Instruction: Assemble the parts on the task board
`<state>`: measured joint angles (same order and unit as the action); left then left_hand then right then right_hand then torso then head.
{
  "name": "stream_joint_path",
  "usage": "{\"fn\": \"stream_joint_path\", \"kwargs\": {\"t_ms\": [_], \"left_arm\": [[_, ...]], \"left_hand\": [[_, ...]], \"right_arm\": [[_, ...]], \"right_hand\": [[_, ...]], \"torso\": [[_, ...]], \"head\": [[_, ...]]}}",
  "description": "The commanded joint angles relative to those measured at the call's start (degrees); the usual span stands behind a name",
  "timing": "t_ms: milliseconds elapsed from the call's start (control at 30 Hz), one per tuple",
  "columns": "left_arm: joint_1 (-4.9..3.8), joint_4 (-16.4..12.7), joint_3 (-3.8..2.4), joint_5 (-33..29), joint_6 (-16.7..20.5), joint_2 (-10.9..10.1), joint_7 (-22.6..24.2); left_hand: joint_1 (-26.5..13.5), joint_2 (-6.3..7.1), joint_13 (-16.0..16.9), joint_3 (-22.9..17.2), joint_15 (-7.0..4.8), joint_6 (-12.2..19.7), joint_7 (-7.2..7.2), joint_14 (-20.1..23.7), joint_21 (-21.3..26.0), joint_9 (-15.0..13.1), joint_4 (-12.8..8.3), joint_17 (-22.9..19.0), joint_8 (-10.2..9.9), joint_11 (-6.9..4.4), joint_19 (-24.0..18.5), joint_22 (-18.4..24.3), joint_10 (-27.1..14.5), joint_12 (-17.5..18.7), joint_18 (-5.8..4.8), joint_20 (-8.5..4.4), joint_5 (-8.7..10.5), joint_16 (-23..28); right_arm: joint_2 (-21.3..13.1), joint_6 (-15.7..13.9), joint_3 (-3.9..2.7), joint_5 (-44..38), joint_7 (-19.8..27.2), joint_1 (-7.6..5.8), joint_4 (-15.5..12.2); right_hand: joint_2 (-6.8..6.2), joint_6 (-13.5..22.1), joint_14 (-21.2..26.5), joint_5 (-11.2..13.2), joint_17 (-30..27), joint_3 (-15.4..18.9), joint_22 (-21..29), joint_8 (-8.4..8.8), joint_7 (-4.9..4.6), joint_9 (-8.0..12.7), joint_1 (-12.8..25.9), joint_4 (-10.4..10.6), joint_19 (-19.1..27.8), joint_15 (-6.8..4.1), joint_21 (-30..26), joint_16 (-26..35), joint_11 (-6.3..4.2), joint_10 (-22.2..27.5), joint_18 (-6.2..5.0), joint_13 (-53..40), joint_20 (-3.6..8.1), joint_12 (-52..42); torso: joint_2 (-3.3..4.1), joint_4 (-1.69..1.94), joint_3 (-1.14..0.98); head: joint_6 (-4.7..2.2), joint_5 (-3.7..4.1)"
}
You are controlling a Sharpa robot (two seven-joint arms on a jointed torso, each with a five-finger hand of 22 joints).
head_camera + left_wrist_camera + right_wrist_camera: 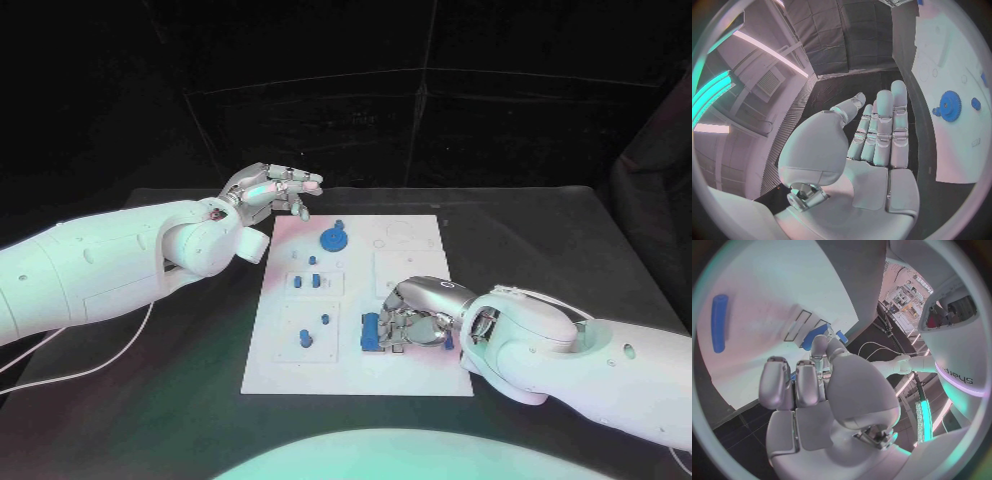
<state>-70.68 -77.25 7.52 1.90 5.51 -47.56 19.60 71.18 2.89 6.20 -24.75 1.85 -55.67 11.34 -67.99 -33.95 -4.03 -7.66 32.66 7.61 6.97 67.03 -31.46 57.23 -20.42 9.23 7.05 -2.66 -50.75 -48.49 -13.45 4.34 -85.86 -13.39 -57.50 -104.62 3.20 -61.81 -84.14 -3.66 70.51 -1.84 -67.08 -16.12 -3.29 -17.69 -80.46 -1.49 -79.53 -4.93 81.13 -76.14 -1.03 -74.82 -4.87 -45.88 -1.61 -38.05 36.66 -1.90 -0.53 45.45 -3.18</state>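
Note:
The white task board (411,375) lies in the middle of the black table. A blue gear (333,239) (949,105) stands near its far edge, and several small blue pegs (306,282) stand on its left half. My right hand (421,312) (820,385) is bent over the board's near right part, its fingers curled down, and thumb and finger are closing in the air above a blue part (371,331) (815,336). A blue rod (718,322) lies on the board beyond that hand. My left hand (271,188) (873,135) hovers over the board's far left corner, flat and holding nothing.
More blue pegs (307,337) stand near the board's left front. A white cable (101,365) trails over the table under my left arm. Bare black table (534,240) lies to the right of the board and behind it.

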Motion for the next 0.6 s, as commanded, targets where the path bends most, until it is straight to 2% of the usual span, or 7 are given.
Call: {"fn": "stream_joint_path", "kwargs": {"t_ms": [33, 267, 333, 433, 600], "left_arm": [[-0.09, -0.1, -0.05, -0.2, -0.5, 0.0, 0.0], [-0.09, -0.1, -0.05, -0.2, -0.5, 0.0, 0.0], [-0.09, -0.1, -0.05, -0.2, -0.5, -0.1, 0.0], [-0.09, -0.1, -0.05, -0.2, -0.5, -0.1, 0.0], [-0.08, -0.1, -0.05, -0.2, -0.6, -0.1, -0.1]], "left_hand": [[-0.3, -0.14, 0.1, 0.0, 0.04, 0.2, 0.00, 0.6, 0.4, 0.0, 0.2, -0.1, 0.2, 0.01, 0.1, 0.1, -0.4, -0.4, 1.18, 0.35, -0.21, -0.3], [-0.3, -0.14, 0.1, 0.0, 0.04, 0.2, 0.00, 0.6, 0.4, 0.0, 0.2, -0.1, 0.2, 0.01, 0.1, 0.1, -0.4, -0.4, 1.18, 0.35, -0.21, -0.3], [-0.3, -0.14, 0.1, 0.0, 0.04, 0.2, 0.00, 0.6, 0.4, 0.0, 0.2, -0.1, 0.2, 0.01, 0.1, 0.1, -0.4, -0.4, 1.18, 0.35, -0.21, -0.3], [-0.3, -0.14, 0.1, 0.0, 0.04, 0.2, 0.00, 0.6, 0.4, 0.0, 0.2, -0.1, 0.2, 0.01, 0.1, 0.1, -0.4, -0.4, 1.18, 0.35, -0.21, -0.3], [-0.3, -0.14, 0.1, 0.0, 0.04, 0.2, 0.00, 0.6, 0.4, 0.0, 0.2, -0.1, 0.2, 0.01, 0.1, 0.1, -0.4, -0.4, 1.18, 0.35, -0.21, -0.3]], "right_arm": [[0.5, 0.9, 0.03, -0.9, -0.3, -0.02, 0.0], [0.8, -0.4, 0.04, -2.0, -0.8, -0.02, 0.0], [0.5, -1.2, 0.04, -2.5, -1.0, -0.01, -0.2], [0.1, -2.1, 0.03, -2.7, -0.5, -0.01, -0.5], [-0.8, -4.3, 0.03, -2.4, 0.8, -0.01, -1.0]], "right_hand": [[0.68, -0.5, -2.2, -0.1, 0.1, -0.5, -0.1, 0.25, -0.04, 0.1, 0.0, -0.1, 0.0, 0.13, -0.2, 0.1, -0.09, -0.1, 0.35, -0.1, 0.03, 0.3], [0.92, -0.9, -2.3, 0.1, 0.5, -1.7, -0.5, 0.43, 0.11, 0.2, -0.1, -0.8, -0.2, 0.05, -0.1, -0.1, -0.17, -0.5, 0.42, -0.6, 0.09, -0.2], [0.21, -1.1, -2.3, -0.1, 0.6, -1.7, -0.5, 0.52, 0.08, 0.2, 0.8, -0.8, -0.2, 0.06, 0.0, -0.1, -0.14, -0.7, 0.44, -0.8, 0.10, -0.3], [-1.75, -1.3, -2.3, -2.1, 0.4, -1.0, -0.4, 0.73, -0.03, 0.3, 3.0, -0.3, -0.1, 0.12, -0.1, 0.0, -0.07, -0.7, 0.40, -0.8, 0.06, -0.2], [-3.90, -0.6, -2.0, -3.7, -1.1, -0.1, 1.0, 1.23, -0.47, 0.5, 5.0, 0.2, 0.5, 0.31, -0.7, 1.3, 0.25, 0.1, 0.14, 0.2, -0.05, 1.3]], "torso": [[-0.06, -0.01, -0.01], [-0.05, -0.07, -0.04], [-0.04, -0.07, -0.03], [-0.04, -0.08, -0.08], [-0.04, -0.08, -0.07]], "head": [[0.04, -0.05], [0.01, -0.13], [-0.01, -0.14], [-0.03, -0.18], [0.04, -0.17]]}}
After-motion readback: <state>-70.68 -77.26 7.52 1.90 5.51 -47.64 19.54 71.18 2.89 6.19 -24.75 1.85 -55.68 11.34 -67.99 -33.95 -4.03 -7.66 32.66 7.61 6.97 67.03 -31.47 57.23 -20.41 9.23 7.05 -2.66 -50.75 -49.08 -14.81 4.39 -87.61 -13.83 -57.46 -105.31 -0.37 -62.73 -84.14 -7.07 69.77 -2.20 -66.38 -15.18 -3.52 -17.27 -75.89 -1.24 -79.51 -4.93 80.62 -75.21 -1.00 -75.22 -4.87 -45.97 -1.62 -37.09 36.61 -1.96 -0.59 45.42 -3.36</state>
